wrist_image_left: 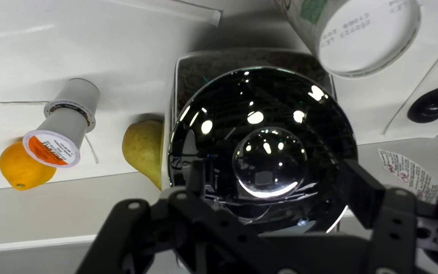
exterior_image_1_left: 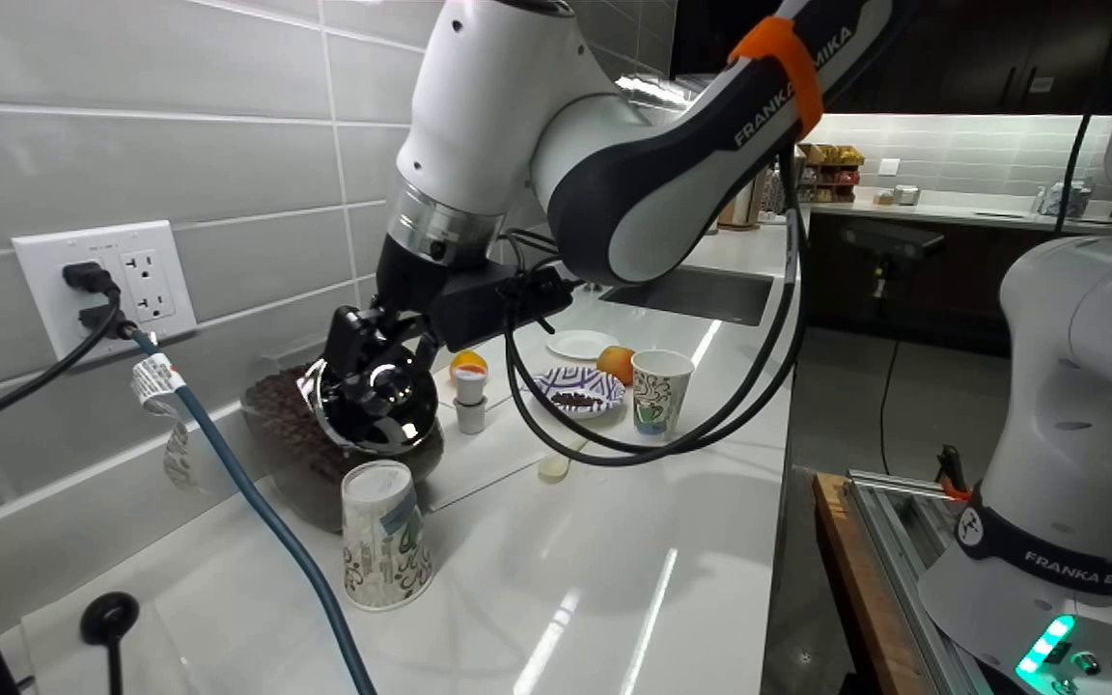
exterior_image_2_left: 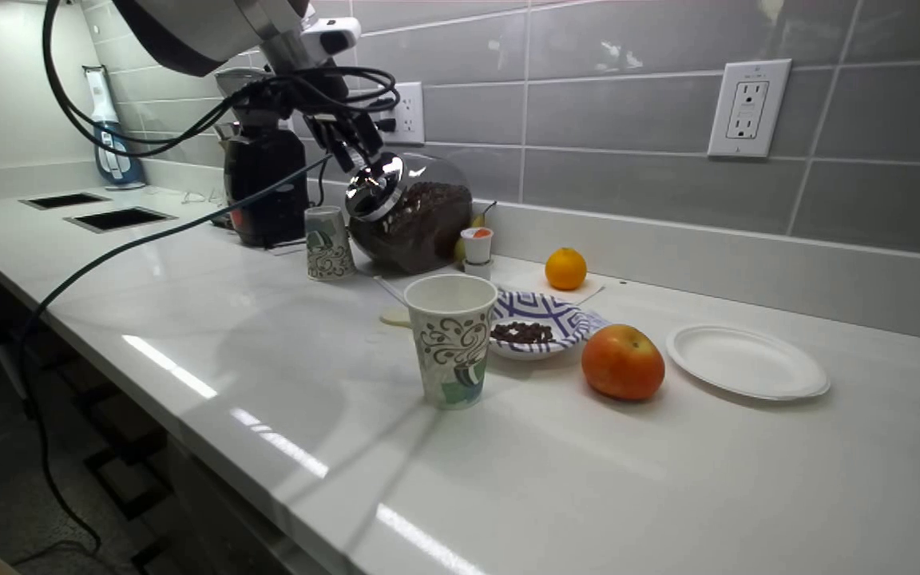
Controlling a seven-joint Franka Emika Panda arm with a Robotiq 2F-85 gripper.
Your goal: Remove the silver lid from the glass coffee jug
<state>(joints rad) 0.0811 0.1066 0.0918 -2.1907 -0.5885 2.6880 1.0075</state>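
Observation:
The silver lid [exterior_image_1_left: 397, 405] is a shiny round cap with a round knob [wrist_image_left: 268, 163]. It sits on the slanted mouth of the glass coffee jug [exterior_image_2_left: 436, 220], which holds dark coffee beans. The jug also shows in an exterior view [exterior_image_1_left: 291, 444], partly behind the arm and a paper cup. The lid fills the middle of the wrist view. My gripper [wrist_image_left: 274, 171] is open, with one finger on each side of the knob and a gap to it. In both exterior views the fingertips are at the lid's upper part. I cannot tell whether they touch the lid.
An upside-down paper cup [exterior_image_1_left: 385, 541] stands close in front of the jug. Stacked pods [wrist_image_left: 65, 125] and a pear [wrist_image_left: 145, 150] are beside it. The tiled wall is close behind. A blue cable [exterior_image_1_left: 266, 521] crosses in front. An upright cup [exterior_image_2_left: 452, 343] and patterned bowl [exterior_image_2_left: 564, 319] stand farther along.

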